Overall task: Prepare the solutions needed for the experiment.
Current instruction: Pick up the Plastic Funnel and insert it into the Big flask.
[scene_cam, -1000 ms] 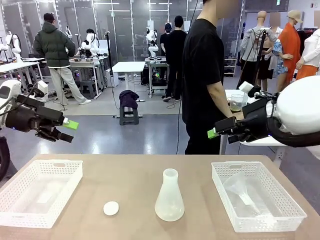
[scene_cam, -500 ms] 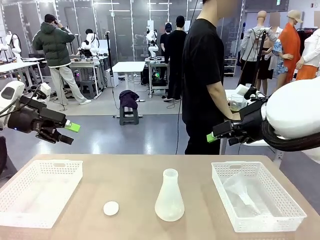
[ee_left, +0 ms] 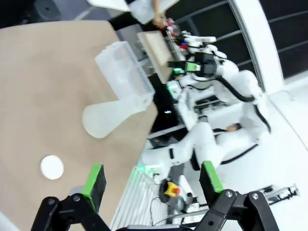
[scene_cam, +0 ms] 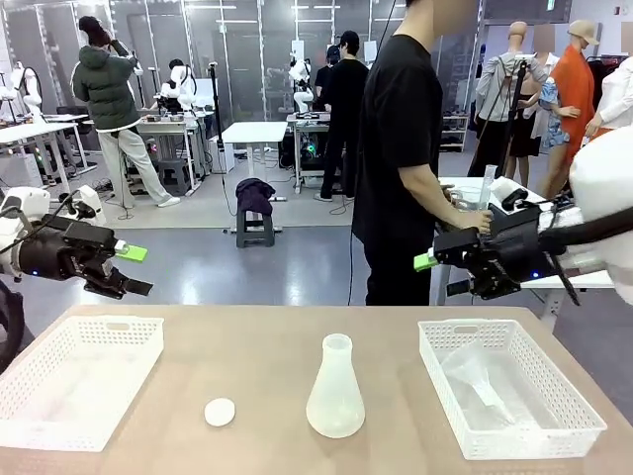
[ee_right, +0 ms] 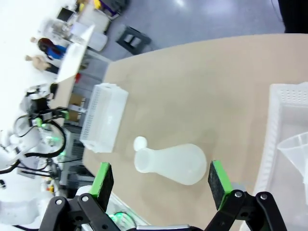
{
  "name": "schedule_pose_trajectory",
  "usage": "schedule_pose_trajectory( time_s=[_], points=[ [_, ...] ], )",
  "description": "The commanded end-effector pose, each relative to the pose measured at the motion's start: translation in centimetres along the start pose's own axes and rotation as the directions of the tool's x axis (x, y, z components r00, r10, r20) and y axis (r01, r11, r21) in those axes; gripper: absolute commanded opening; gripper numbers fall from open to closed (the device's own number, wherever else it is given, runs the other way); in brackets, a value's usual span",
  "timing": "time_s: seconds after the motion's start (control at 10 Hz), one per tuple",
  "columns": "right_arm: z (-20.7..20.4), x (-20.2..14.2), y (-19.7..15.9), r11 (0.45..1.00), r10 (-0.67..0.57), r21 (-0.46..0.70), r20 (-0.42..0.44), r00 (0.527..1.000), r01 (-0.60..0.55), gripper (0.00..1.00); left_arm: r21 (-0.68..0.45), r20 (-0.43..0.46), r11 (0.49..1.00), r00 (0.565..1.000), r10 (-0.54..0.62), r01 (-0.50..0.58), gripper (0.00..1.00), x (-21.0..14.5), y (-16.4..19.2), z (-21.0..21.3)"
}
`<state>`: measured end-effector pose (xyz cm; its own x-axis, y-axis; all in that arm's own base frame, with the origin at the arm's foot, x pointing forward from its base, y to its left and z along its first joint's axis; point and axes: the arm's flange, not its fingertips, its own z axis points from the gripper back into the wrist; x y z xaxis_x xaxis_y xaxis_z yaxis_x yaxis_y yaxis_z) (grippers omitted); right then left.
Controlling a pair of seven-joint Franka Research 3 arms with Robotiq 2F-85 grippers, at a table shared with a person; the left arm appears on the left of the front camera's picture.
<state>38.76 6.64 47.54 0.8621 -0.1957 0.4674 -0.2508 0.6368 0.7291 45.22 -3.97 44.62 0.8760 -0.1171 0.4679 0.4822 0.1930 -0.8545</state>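
At the frame's left and right edges, above the desk (scene_cam: 267, 346), we see the left pincer (scene_cam: 131, 270) and right pincer (scene_cam: 440, 275), both spread and pinching nothing. At lower centre stands a frosted flask (scene_cam: 334, 391). A white cap (scene_cam: 220, 412) lies just left.

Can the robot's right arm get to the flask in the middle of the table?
Probably yes: the right gripper hangs open in the air, and nothing stands between it and the flask.
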Motion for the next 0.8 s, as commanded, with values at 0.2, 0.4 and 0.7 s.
schedule_pose_trajectory(
  time_s=[0.2,0.4,0.7],
  points=[
    [-1.5,1.0,-3.4,0.947,-0.18,0.267,-0.024,0.983,0.18,1.0,-0.249,0.019,0.967,0.998,0.056,-0.049,1.0,1.2,2.3,0.6],
    [-1.7,0.9,-4.7,0.904,-0.266,0.336,-0.043,0.963,0.265,1.0,-0.341,0.026,0.937,0.996,0.088,-0.074,1.0,0.9,2.4,1.0],
    [-1.6,0.9,-5.4,0.9,-0.267,0.351,-0.024,0.963,0.259,1.0,-0.357,0.004,0.929,0.994,0.108,-0.1,1.0,0.9,2.5,0.4]
  ],
)
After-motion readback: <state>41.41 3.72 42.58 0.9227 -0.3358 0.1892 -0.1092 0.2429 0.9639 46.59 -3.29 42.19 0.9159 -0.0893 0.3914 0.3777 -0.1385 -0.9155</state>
